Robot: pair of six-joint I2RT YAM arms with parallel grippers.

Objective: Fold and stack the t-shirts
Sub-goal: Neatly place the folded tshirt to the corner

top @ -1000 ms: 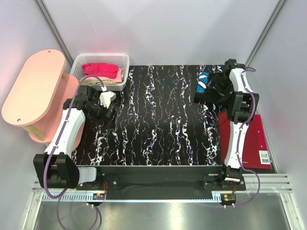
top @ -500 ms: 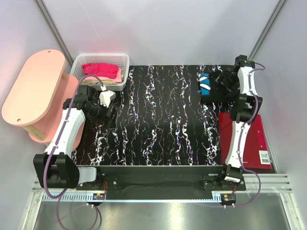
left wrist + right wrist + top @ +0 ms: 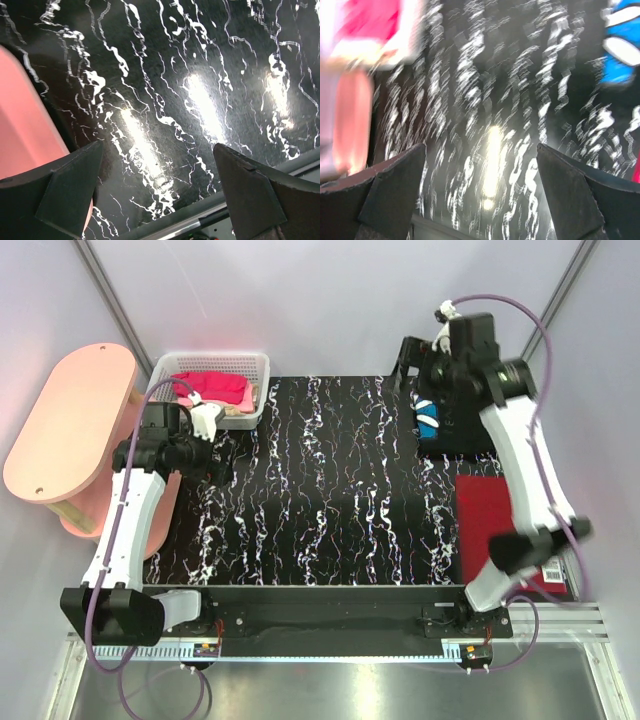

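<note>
The left jaws and the right jaws are both spread wide, and nothing is pinched in them. The black t-shirt (image 3: 428,420) is laid folded at the far right of the surface (image 3: 330,490). A flat red box or folder lies nearer, by the right edge. The pink t-shirt (image 3: 212,387) is kept in the white basket (image 3: 215,360), on a pale cloth (image 3: 238,410). Fetching it is judged to be the step in hand. For this, the left jaws, just beside the basket, must be lowered over its rim.

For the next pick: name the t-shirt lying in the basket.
The bright pink t-shirt; the black printed shirt and red box or folder lie outside the basket.
</note>
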